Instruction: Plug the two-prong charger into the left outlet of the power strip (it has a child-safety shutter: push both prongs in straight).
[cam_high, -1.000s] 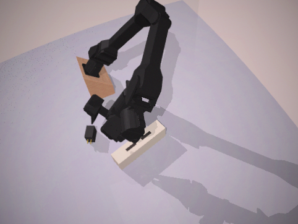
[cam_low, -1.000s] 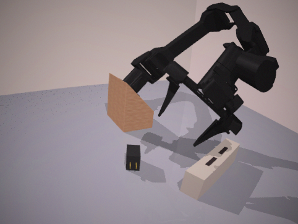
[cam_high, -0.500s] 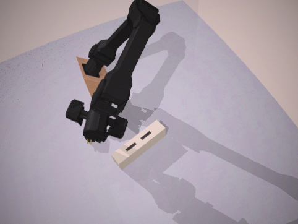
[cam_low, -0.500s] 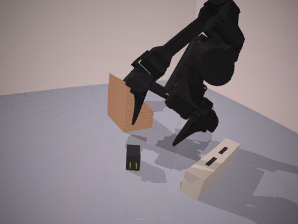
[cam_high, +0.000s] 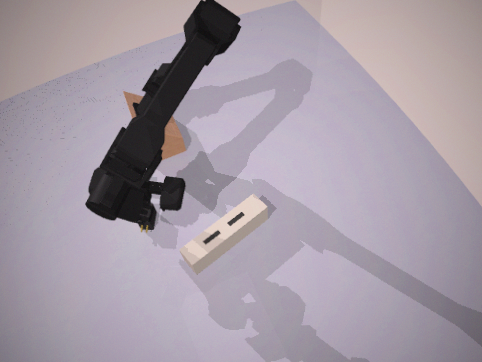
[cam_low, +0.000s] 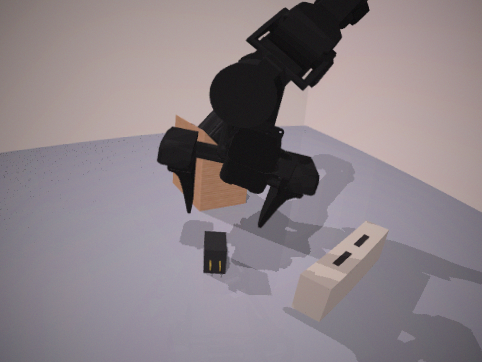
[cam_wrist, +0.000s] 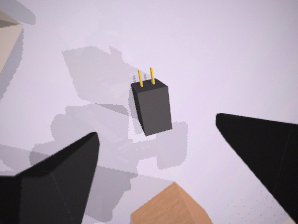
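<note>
The black charger (cam_high: 146, 222) (cam_low: 215, 245) (cam_wrist: 155, 109) stands on the table with two gold prongs on one side, facing away from the wooden block. My gripper (cam_low: 225, 219) (cam_wrist: 158, 128) is wide open and empty above the charger, one finger to each side of it in the wrist view. The top view shows the charger partly hidden by the gripper. The cream power strip (cam_high: 224, 228) (cam_low: 345, 280) (cam_wrist: 7, 50) lies to the right of the charger in the top and exterior views, two dark outlet slots on top. Only its corner shows in the wrist view.
A wooden wedge block (cam_high: 175, 142) (cam_low: 212, 187) (cam_wrist: 172, 207) stands behind the charger, partly hidden by the arm in the top and exterior views. The arm's shadows fall across the table and around the strip.
</note>
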